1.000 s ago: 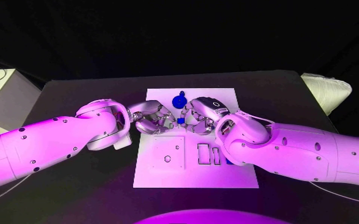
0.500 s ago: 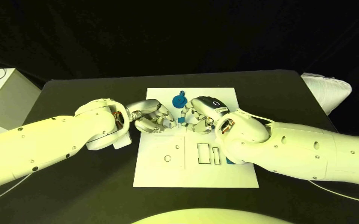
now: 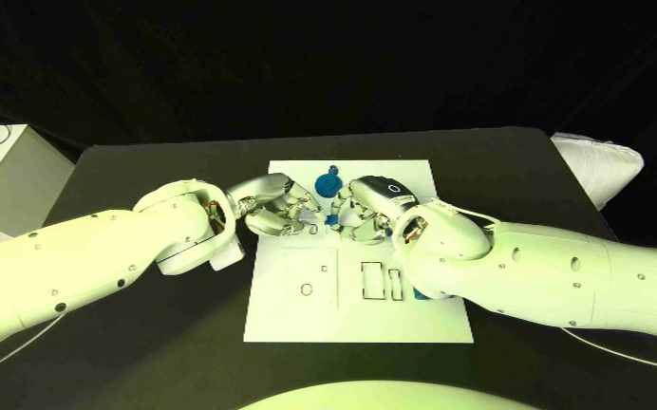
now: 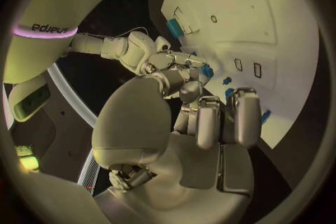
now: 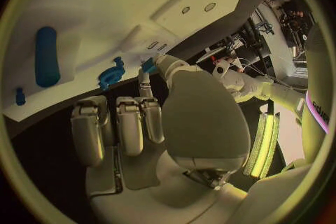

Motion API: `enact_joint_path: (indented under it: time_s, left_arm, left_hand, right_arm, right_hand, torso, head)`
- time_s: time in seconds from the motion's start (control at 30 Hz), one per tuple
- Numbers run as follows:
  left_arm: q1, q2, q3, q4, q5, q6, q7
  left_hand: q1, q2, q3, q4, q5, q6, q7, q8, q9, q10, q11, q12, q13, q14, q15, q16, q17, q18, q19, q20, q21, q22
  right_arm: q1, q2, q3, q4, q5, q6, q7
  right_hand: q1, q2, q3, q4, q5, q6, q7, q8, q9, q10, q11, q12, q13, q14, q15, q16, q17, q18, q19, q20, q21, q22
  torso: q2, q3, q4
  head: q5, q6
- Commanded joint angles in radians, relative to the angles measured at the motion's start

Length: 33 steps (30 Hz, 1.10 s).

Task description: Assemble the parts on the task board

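Parts sit at the far end of the white task board: a round blue part lies flat, and a small blue part is pinched between the two hands. Compared with half a second ago, only the left hand has crept slightly farther up the board. Left hand and right hand meet fingertip to fingertip on that small part; its long axis cannot be told.

left hand shifted slightly toward 12 o'clock on the task board, closer to the round blue part, right hand stayed in place, small blue part pinched between both hands kept in place
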Motion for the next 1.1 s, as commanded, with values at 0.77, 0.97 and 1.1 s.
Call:
enact_joint_path:
  time_s: [0.77, 0.97, 1.1]
  left_arm:
    - [0.000, 0.014, 0.000, -0.015, -0.015, 0.022, -0.038]
    - [0.000, 0.017, 0.000, -0.018, -0.017, 0.030, -0.041]
    - [0.000, 0.018, 0.000, -0.019, -0.019, 0.035, -0.044]
  left_hand:
    - [-0.014, -0.004, -0.002, -0.007, 0.001, -0.018, 0.002, -0.011, -0.004, 0.007, -0.001, 0.006, 0.003, 0.101, -0.007, 0.006, 0.262, -0.011, 0.008, -0.003, 0.006, 0.048]
    - [-0.015, -0.003, -0.002, -0.006, 0.002, -0.018, 0.004, -0.011, -0.005, 0.009, 0.000, 0.008, 0.006, 0.102, -0.007, 0.007, 0.263, -0.011, 0.008, -0.003, 0.006, 0.048]
    - [-0.015, -0.002, -0.002, -0.006, 0.002, -0.017, 0.004, -0.011, -0.005, 0.009, 0.000, 0.008, 0.007, 0.102, -0.007, 0.007, 0.263, -0.011, 0.009, -0.003, 0.006, 0.048]
  right_arm:
    - [0.000, -0.004, 0.000, 0.024, -0.015, -0.008, 0.002]
    - [0.000, -0.005, 0.000, 0.026, -0.016, -0.011, 0.002]
    - [0.000, -0.005, 0.000, 0.028, -0.016, -0.015, 0.003]
  right_hand:
    - [-0.006, 0.002, 0.003, 0.000, 0.002, 0.012, -0.005, 0.004, 0.002, 0.069, -0.009, 0.002, 0.223, 0.093, -0.008, 0.000, 0.223, -0.007, 0.105, -0.005, 0.006, 0.263]
    - [-0.007, 0.001, 0.003, 0.000, 0.002, 0.012, -0.005, 0.004, 0.002, 0.069, -0.009, 0.003, 0.224, 0.093, -0.008, 0.000, 0.223, -0.007, 0.105, -0.005, 0.006, 0.263]
    - [-0.007, 0.001, 0.003, 0.000, 0.002, 0.012, -0.005, 0.004, 0.002, 0.069, -0.009, 0.003, 0.224, 0.093, -0.008, 0.000, 0.223, -0.007, 0.105, -0.005, 0.006, 0.263]
  torso:
    - [0.000, 0.0010, 0.0000]
    - [0.001, 0.0007, 0.0012]
    - [0.000, 0.0005, 0.0001]
  head:
    - [0.002, -0.006]
    - [0.002, -0.008]
    - [0.003, -0.008]
